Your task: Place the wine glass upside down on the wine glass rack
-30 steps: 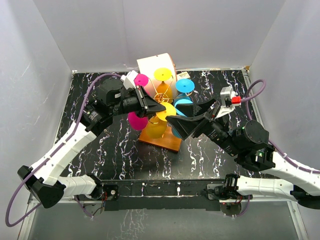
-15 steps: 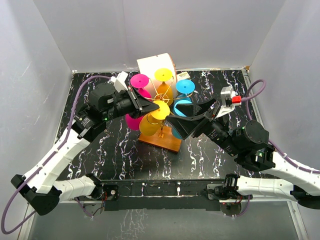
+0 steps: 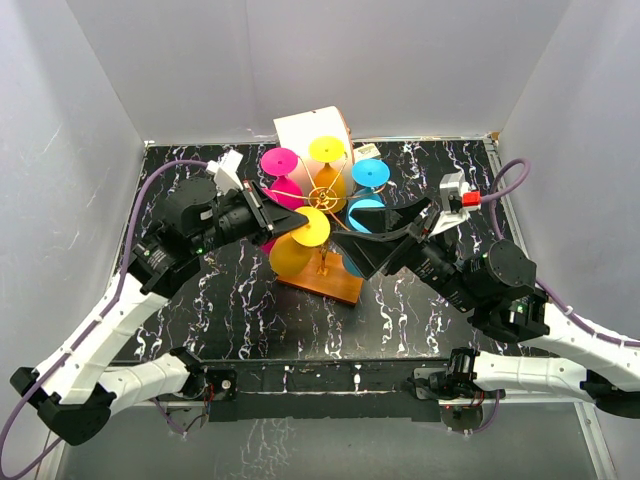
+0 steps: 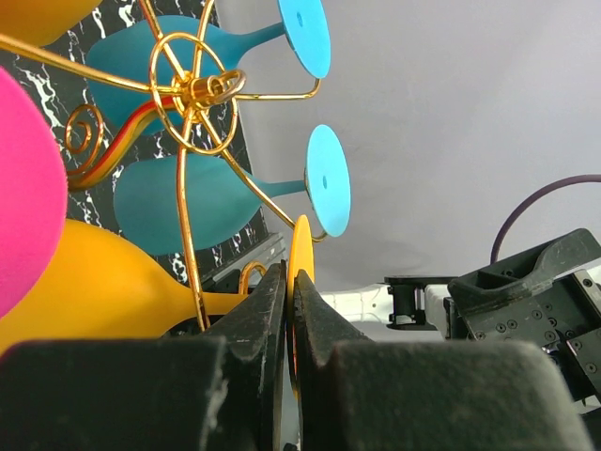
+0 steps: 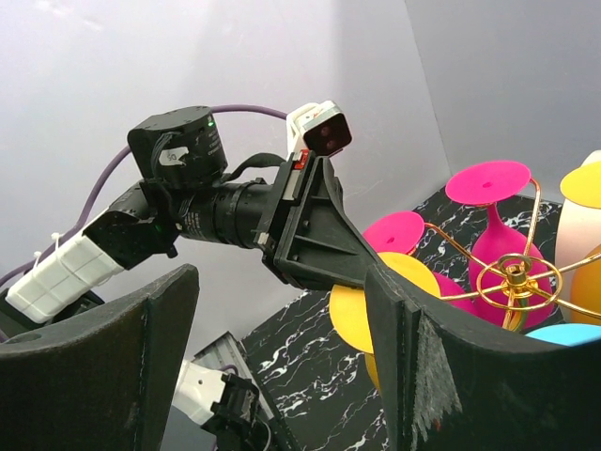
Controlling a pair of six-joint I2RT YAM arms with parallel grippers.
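The yellow wine glass [image 3: 292, 258] is pinched by its foot in the left gripper [image 4: 289, 282] at 7 o'clock of the wine glass rack [image 3: 338, 287], likely for slotting its stem. The right gripper [image 3: 378, 236] is held spread at 4 o'clock.

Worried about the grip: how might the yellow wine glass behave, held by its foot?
The opaque yellow wine glass is pinched only at its thin foot rim by the left gripper, so it may pivot or slip. It looks plastic, probably light.
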